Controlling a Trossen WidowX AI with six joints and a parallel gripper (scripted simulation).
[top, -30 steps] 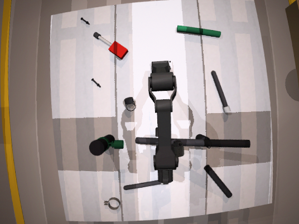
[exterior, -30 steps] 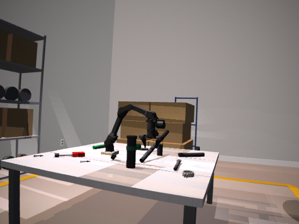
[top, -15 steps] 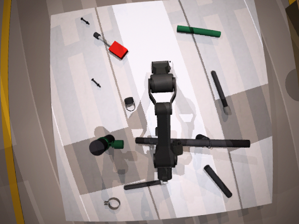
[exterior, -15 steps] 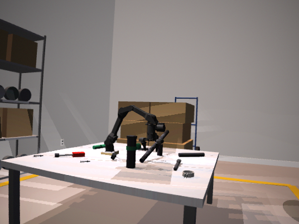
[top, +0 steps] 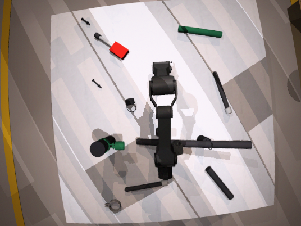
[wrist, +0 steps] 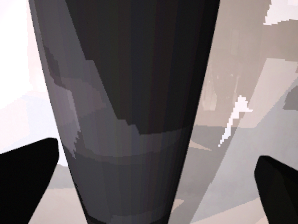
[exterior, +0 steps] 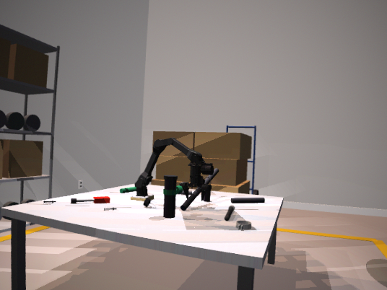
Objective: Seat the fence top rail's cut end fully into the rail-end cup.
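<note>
The dark rail passes through the wire loop of the loop cap on the small post. It slopes down toward the big post. Its near end is apart from the green rail-end cup and looks lower than it in the exterior view. The cup hangs on the green brace band, up near the post cap. My gripper is open, with the rail between its spread fingers and space on both sides. The arm hides the fingers in the top view.
A black rod and a metal ring band lie near the front. A dark tube lies front right. A small black looped cap, a red-headed tool and a green tube lie farther back.
</note>
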